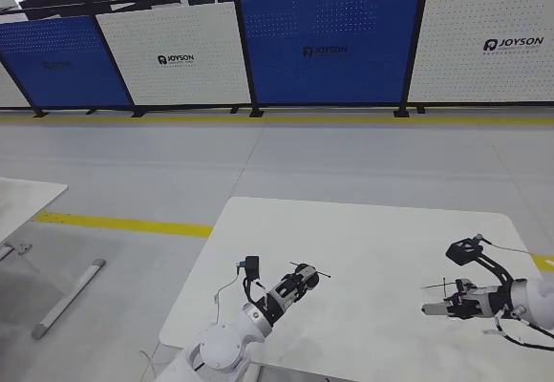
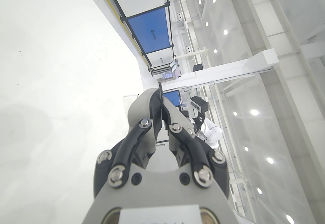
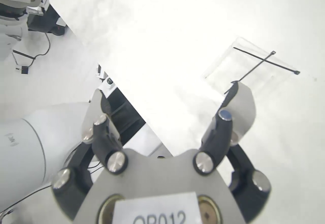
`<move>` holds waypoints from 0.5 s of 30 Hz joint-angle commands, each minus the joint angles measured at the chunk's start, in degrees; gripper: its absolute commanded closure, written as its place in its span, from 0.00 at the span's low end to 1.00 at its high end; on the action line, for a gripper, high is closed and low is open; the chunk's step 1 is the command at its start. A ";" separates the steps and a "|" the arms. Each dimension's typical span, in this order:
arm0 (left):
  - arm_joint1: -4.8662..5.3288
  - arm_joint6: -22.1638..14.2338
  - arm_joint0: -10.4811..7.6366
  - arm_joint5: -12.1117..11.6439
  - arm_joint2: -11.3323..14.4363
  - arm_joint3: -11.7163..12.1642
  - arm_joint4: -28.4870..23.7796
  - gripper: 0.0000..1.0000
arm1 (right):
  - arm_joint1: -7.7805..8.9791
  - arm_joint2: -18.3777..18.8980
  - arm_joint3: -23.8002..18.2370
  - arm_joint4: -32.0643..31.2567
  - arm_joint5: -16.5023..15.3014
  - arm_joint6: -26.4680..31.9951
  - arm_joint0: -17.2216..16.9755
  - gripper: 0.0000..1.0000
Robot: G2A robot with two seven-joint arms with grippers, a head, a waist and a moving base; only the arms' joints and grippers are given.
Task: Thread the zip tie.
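Note:
My left gripper (image 1: 303,278) hovers over the near left part of the white table (image 1: 372,239), shut on a thin black zip tie (image 1: 317,273) that sticks out across its tips. In the left wrist view the gripper (image 2: 161,98) has its fingers pressed together. My right gripper (image 1: 428,307) is over the near right part of the table, and its own view shows it open (image 3: 168,96) with nothing between the fingers. Two more black zip ties (image 3: 265,60) lie crossed on a clear plastic bag (image 3: 223,67), just past one right fingertip (image 3: 238,90); they show as thin lines (image 1: 440,285) in the top view.
The table's near edge (image 3: 122,87) runs close under the right gripper. Bare white tabletop lies between the two arms. Another table (image 1: 10,205) stands to the far left, and blue and white partition panels (image 1: 330,53) line the back of the room.

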 commanded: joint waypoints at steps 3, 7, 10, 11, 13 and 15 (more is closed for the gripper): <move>0.00 0.00 0.00 0.00 0.00 0.00 0.00 1.00 | -0.07 0.08 -0.05 0.08 0.07 0.00 -0.06 0.00; 0.00 0.00 0.00 0.00 0.00 0.00 0.00 1.00 | -0.07 0.08 -0.05 0.08 0.07 0.00 -0.06 0.00; 0.00 0.00 0.00 0.00 0.00 0.00 0.00 1.00 | -0.07 0.08 -0.05 0.08 0.07 0.00 -0.06 0.00; 0.00 0.00 0.00 0.00 0.00 0.00 0.00 1.00 | -0.08 0.03 -0.08 0.10 0.00 -0.33 -0.16 0.00; 0.00 0.00 0.00 0.00 0.00 0.00 0.00 1.00 | 0.03 0.01 0.61 -0.60 0.71 -0.39 -0.03 0.00; 0.00 0.00 0.00 0.00 0.00 0.00 0.00 1.00 | 0.23 0.09 1.21 0.03 1.30 0.00 0.36 0.00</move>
